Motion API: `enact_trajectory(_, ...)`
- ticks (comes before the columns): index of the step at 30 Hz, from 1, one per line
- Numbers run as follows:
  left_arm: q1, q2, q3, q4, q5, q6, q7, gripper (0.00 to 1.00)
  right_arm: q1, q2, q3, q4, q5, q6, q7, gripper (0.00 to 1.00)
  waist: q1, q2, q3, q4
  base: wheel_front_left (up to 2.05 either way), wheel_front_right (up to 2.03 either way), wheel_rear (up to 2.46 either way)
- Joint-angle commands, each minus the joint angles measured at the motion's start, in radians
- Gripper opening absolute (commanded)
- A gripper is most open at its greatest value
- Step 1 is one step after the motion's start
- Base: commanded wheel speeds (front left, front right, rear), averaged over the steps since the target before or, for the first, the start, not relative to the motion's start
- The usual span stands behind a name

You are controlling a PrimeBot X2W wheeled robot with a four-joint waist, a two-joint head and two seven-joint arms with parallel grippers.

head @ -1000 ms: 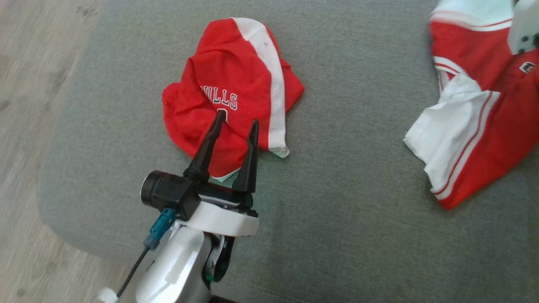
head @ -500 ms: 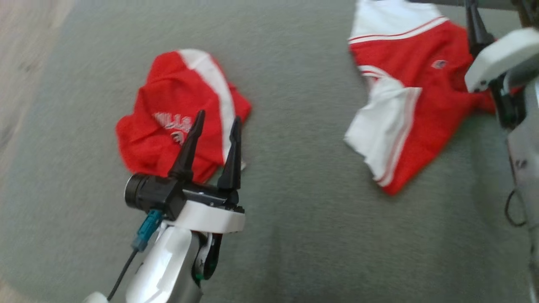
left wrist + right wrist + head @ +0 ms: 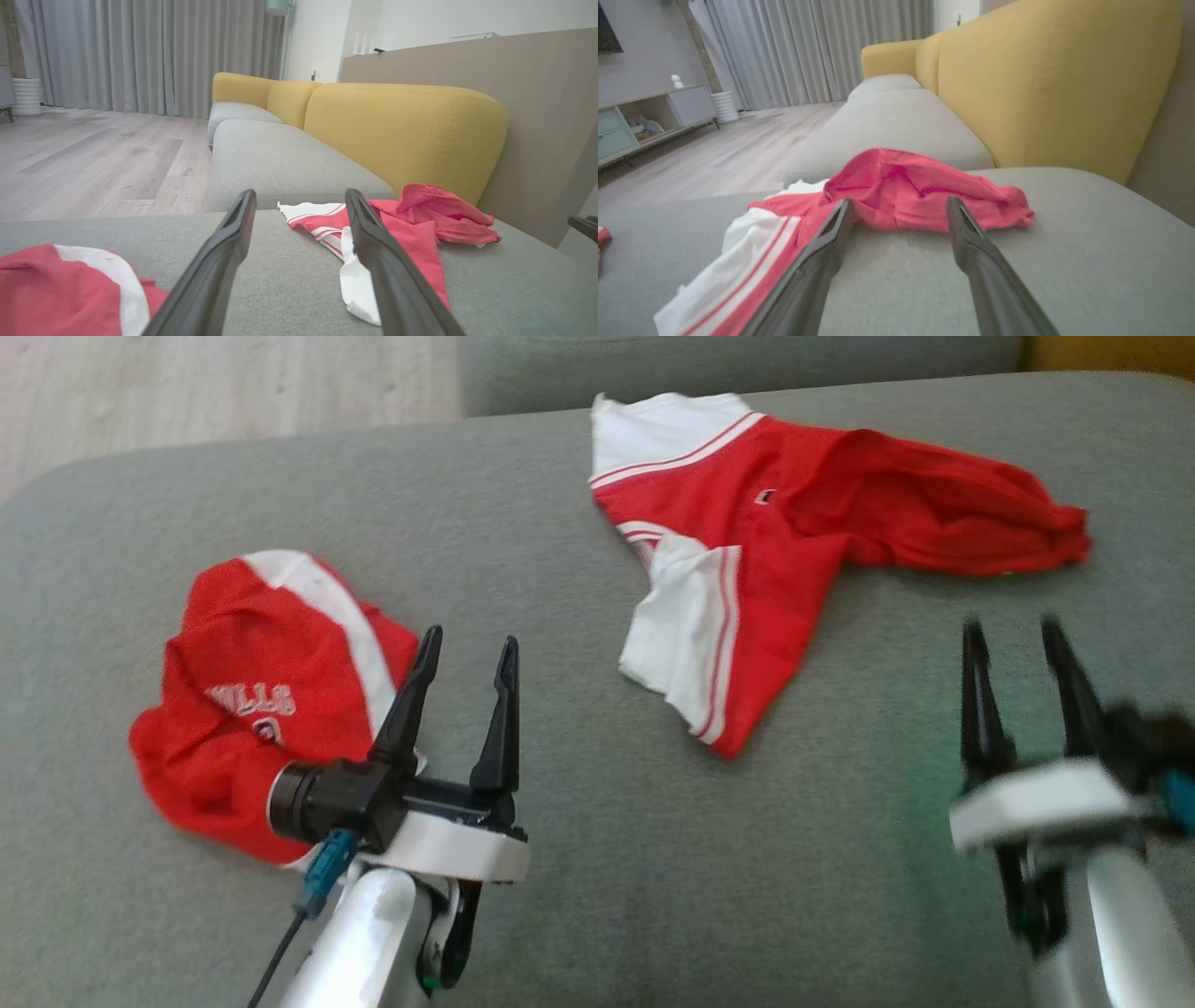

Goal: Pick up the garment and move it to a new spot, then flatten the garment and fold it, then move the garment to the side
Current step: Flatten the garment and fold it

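Grey fabric sofa seat cushion (image 3: pixel 579 896) carries everything in front of you. Nearest to you, the left end effector (image 3: pixel 470 647) hovers over the cushion's near-left part with its two long dark fingers spread wide and nothing between them. The right end effector (image 3: pixel 1011 633) hangs over the near-right part, a little blurred, its fingers equally wide apart and empty.

Just beside the left end effector, toward the cushion's left edge, you have a crumpled red jersey with a white stripe and white lettering (image 3: pixel 233 709), bunched into a rounded heap. Well apart from it, toward the far edge, lies a red and white garment with thin stripes (image 3: pixel 766 551). Its white-panelled part points toward the middle of the cushion, and a rumpled red part stretches toward the far-right corner. Neither end effector touches it.

Beyond the cushion, the left wrist view shows you a mustard-yellow padded backrest (image 3: pixel 402 130), a pale wooden floor (image 3: pixel 93 158) and long grey curtains (image 3: pixel 140 56).
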State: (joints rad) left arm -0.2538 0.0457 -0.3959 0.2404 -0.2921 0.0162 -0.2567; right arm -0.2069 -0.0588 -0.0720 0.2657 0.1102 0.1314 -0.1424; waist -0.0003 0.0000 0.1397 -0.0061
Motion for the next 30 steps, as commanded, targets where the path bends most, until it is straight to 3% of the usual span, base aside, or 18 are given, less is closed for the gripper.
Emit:
enact_trajectory(1, -0.008, 0.004, 0.036, -0.021, 0.012, -0.006, -0.005, 1.00, 0.024, 0.005, 0.013, -0.065, 0.002, -0.001, -0.019, 1.00, 0.0003, 0.0000, -0.014, -0.031, 0.00, 0.00, 0.00)
enact_trajectory(5, -0.009, 0.004, 0.040, -0.001, 0.029, -0.016, -0.005, 1.00, 0.112, 0.008, 0.025, -0.101, 0.084, -0.001, -0.048, 1.00, 0.0003, 0.0000, -0.002, -0.060, 0.00, 0.00, 0.00)
enact_trajectory(11, -0.050, 0.010, 0.050, 0.037, 0.068, -0.040, -0.005, 1.00, 0.109, 0.008, 0.048, -0.126, 0.114, -0.001, -0.075, 1.00, 0.0003, 0.0000, 0.042, -0.110, 0.00, 0.00, 0.00)
enact_trajectory(21, -0.197, 0.027, -0.007, 0.254, 0.112, -0.073, 0.105, 1.00, 0.092, 0.008, 0.080, -0.122, 0.129, -0.001, -0.094, 1.00, 0.0003, 0.0000, 0.115, -0.170, 0.00, 0.00, 0.00)
enact_trajectory(30, -0.303, 0.031, -0.011, 0.425, 0.103, -0.076, 0.171, 1.00, 0.069, 0.008, 0.123, -0.104, 0.150, -0.001, -0.108, 1.00, 0.0003, 0.0000, 0.150, -0.236, 0.00, 0.00, 0.00)
